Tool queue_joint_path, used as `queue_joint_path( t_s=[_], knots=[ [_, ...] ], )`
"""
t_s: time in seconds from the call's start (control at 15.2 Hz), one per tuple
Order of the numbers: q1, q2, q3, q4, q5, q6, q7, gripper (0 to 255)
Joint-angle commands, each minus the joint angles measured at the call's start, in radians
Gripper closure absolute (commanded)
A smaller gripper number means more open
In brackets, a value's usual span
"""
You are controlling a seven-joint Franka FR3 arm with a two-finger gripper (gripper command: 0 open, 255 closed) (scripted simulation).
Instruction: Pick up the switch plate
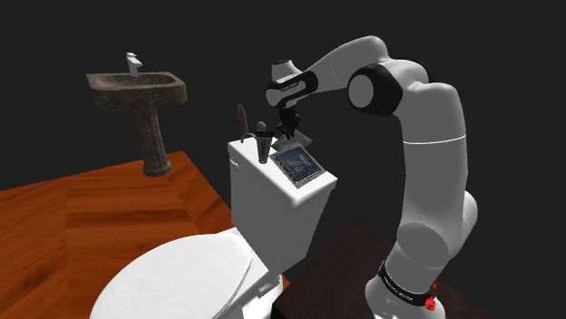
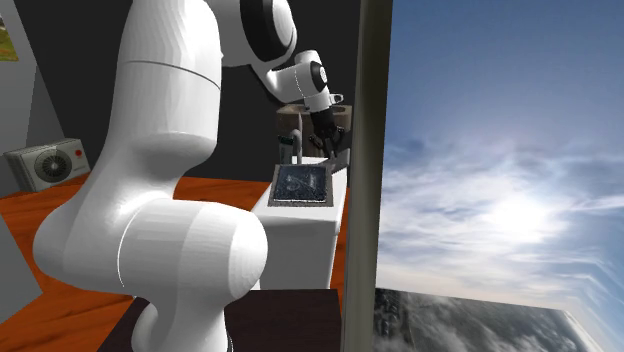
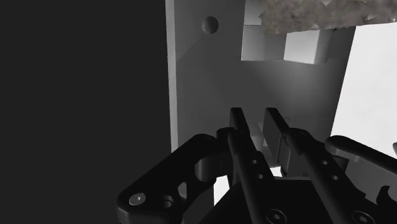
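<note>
The switch plate point(image 3: 197, 76) is a pale grey plate with a round screw hole and blocky raised parts, lying face-on right behind my fingers in the wrist view. My black gripper point(image 3: 257, 130) has its fingers drawn close together, clasping a small pale raised piece of the plate. In the shoulder view the gripper point(image 1: 290, 127) points down at the far end of the white toilet tank lid point(image 1: 317, 186), with the grey plate point(image 1: 303, 139) right under its tips. I cannot tell whether the plate still touches the lid.
On the tank lid lie a dark framed picture point(image 1: 299, 165) and a dark cup holding a brush point(image 1: 263, 143), with a purple item point(image 1: 242, 118) behind. The toilet seat point(image 1: 172, 281) is below. A stone pedestal sink point(image 1: 136, 88) stands far off. A dark post point(image 2: 365, 170) stands beside the tank.
</note>
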Motion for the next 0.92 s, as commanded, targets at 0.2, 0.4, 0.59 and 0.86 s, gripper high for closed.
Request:
queue_joint_path(
  t_s=[0.2, 0.4, 0.59, 0.86],
  knots=[
    [0.000, -0.017, -0.001, 0.043, 0.003, -0.057, -0.014, 255],
    [0.000, -0.026, -0.001, 0.069, 0.004, -0.091, -0.023, 255],
    [0.000, -0.033, -0.001, 0.099, 0.006, -0.127, -0.031, 255],
    [0.000, -0.037, -0.001, 0.121, 0.007, -0.153, -0.037, 255]
  ],
)
